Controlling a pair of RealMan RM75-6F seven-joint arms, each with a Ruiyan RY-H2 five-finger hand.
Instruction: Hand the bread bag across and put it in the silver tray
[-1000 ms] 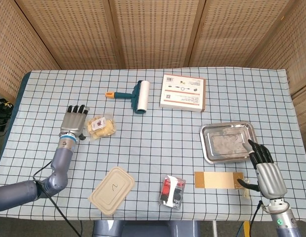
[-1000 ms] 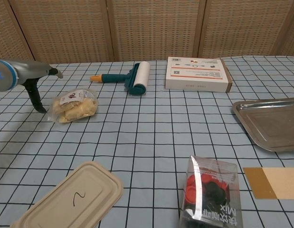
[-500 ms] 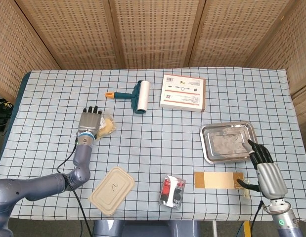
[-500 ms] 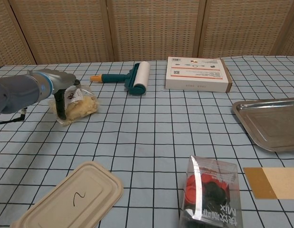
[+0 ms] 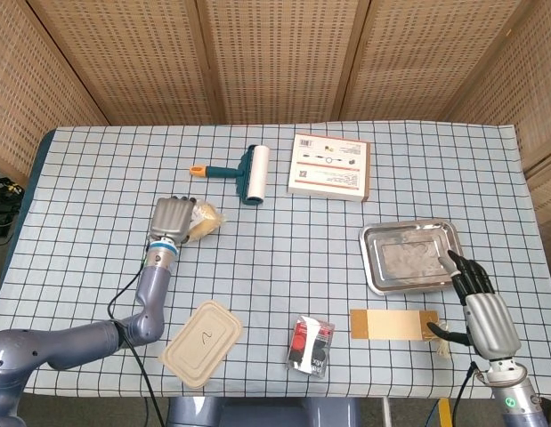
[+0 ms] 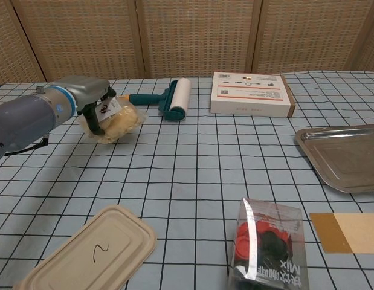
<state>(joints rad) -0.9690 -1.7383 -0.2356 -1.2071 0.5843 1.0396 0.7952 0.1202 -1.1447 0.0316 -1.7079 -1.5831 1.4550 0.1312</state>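
Note:
The bread bag [image 5: 204, 222] [image 6: 119, 119], a clear bag of pale buns with a small label, is lifted a little off the checked cloth. My left hand [image 5: 171, 219] [image 6: 91, 104] grips it from its left side, fingers curled round it. The silver tray [image 5: 374, 269] [image 6: 350, 182] lies on the right side of the table with nothing in it. My right hand [image 5: 482, 313] hangs near the table's front right corner, just below the tray, fingers apart and holding nothing; the chest view does not show it.
A teal lint roller [image 5: 247, 173] [image 6: 170, 99] and a white flat box [image 5: 328, 166] [image 6: 251, 94] lie at the back. Near the front lie a beige lidded container [image 5: 200, 341] [image 6: 87, 254], a clear plastic box and a brown card [image 5: 392, 322] [image 6: 350, 232].
My left hand slid right from beside the bag, closed round it and raised it slightly, carrying it a little right. My right hand has stayed put.

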